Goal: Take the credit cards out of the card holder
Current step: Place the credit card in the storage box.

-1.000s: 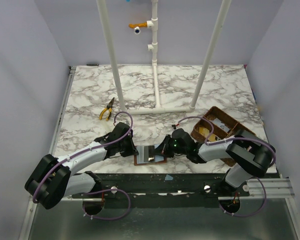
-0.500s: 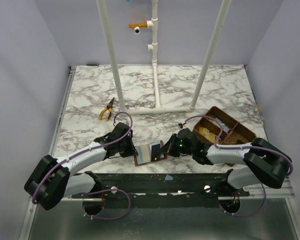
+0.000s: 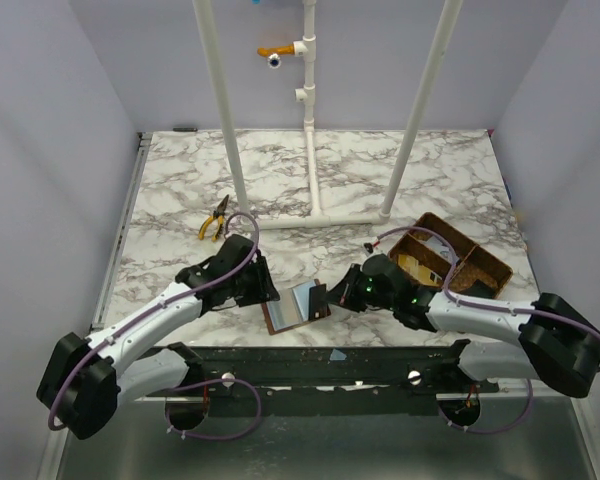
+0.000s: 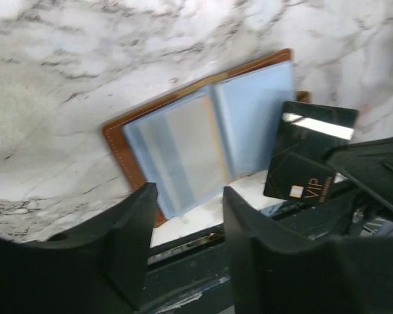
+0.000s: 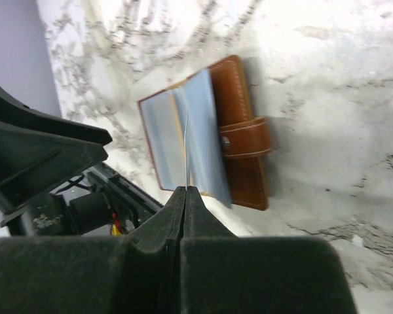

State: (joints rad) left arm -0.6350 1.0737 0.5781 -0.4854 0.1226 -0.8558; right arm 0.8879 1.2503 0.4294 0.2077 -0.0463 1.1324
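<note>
The card holder (image 3: pixel 288 307), a brown leather bifold with blue-grey clear pockets, lies open near the table's front edge. In the left wrist view its pockets (image 4: pixel 206 140) face up, and in the right wrist view its snap tab (image 5: pixel 245 139) lies to the right. My right gripper (image 3: pixel 330 297) is shut on a dark credit card (image 4: pixel 306 162) marked VIP, held clear of the holder's right side. The right wrist view shows that card edge-on (image 5: pixel 185 154) between my shut fingertips (image 5: pixel 185 188). My left gripper (image 4: pixel 187 226) hangs open just off the holder's left edge, holding nothing.
A brown woven divided basket (image 3: pixel 480 262) stands at the right with yellowish and pale flat things inside. Yellow-handled pliers (image 3: pixel 215 220) lie at the back left. White pipe frame legs (image 3: pixel 315 215) stand mid-table. The table's front edge and a dark rail (image 3: pixel 330 350) run just below the holder.
My left gripper has opened, let go of the card holder and risen. My right gripper has pulled the dark card out to the right.
</note>
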